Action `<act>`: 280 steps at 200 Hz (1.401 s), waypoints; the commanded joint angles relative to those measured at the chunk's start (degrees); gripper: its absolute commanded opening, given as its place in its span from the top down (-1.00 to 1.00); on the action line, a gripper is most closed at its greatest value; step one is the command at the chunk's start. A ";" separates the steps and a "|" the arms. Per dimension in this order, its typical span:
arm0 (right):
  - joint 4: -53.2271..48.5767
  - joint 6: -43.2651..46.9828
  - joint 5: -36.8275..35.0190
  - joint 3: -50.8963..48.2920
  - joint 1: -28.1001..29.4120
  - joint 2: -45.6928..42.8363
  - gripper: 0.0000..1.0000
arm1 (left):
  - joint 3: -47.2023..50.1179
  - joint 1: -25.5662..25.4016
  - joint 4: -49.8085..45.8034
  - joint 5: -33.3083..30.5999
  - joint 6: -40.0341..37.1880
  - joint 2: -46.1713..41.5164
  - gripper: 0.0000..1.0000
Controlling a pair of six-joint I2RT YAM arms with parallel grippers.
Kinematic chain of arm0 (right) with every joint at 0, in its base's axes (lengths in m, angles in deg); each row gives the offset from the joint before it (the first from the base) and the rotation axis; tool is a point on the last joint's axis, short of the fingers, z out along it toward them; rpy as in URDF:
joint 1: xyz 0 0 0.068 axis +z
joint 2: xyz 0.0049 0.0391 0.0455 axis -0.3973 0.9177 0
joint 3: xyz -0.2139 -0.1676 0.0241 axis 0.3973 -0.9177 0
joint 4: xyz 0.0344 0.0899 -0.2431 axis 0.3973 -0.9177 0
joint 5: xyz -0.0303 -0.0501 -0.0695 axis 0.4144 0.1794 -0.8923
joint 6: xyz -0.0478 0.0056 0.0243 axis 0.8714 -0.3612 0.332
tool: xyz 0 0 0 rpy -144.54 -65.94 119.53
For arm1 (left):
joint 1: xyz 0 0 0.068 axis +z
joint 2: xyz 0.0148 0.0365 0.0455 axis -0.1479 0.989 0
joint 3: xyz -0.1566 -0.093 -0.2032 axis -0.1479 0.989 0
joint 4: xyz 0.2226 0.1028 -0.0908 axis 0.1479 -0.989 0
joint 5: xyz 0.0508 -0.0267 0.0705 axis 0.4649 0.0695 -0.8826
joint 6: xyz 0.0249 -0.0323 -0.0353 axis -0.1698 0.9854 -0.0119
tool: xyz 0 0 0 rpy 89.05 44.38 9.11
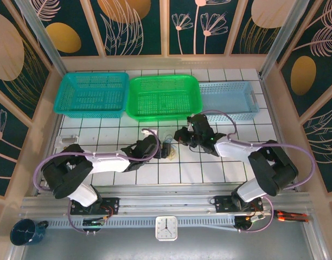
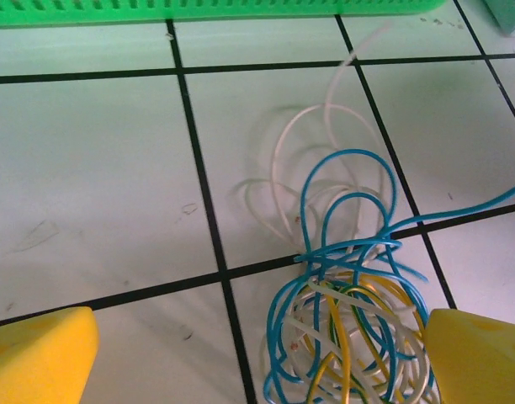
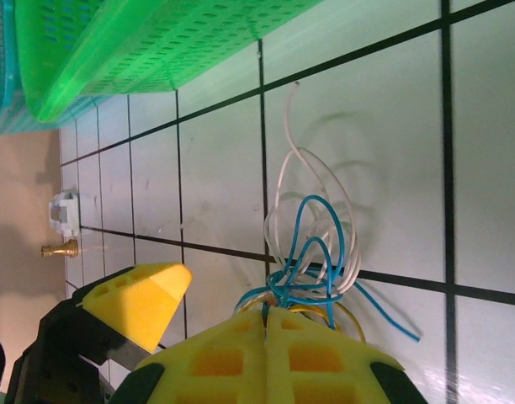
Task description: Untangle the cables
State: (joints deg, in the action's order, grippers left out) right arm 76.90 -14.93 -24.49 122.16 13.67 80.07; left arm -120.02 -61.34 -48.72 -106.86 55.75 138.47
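The cables [image 1: 169,149] lie as one small tangle of blue, cream-white and yellow wires on the white tiled table, in front of the green basket. In the left wrist view the tangle [image 2: 350,311] sits between the yellow fingers of my left gripper [image 2: 262,360], which is open wide around it. A white loop and a blue strand reach out beyond the knot. My right gripper [image 3: 266,310] is shut just off the right side of the tangle [image 3: 312,244], with loops in view past its tips. In the top view the left gripper [image 1: 160,149] and right gripper [image 1: 178,142] meet at the tangle.
Three baskets stand along the back: teal [image 1: 93,75], green [image 1: 163,79] and pale blue [image 1: 228,84]. A small white piece [image 1: 149,131] lies at the far left. A clock [image 1: 166,227] and a mug [image 1: 26,232] sit near the front rail.
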 commanded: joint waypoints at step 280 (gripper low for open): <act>-12.05 9.75 0.21 23.95 2.44 -12.13 1.00 | 4.18 0.08 6.81 -3.64 -0.20 4.96 -0.93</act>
State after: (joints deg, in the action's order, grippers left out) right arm 66.45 -7.78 -23.22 142.94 16.45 70.80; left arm -116.96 -61.34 -42.69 -110.86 54.70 143.52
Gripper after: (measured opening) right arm 0.048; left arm 0.966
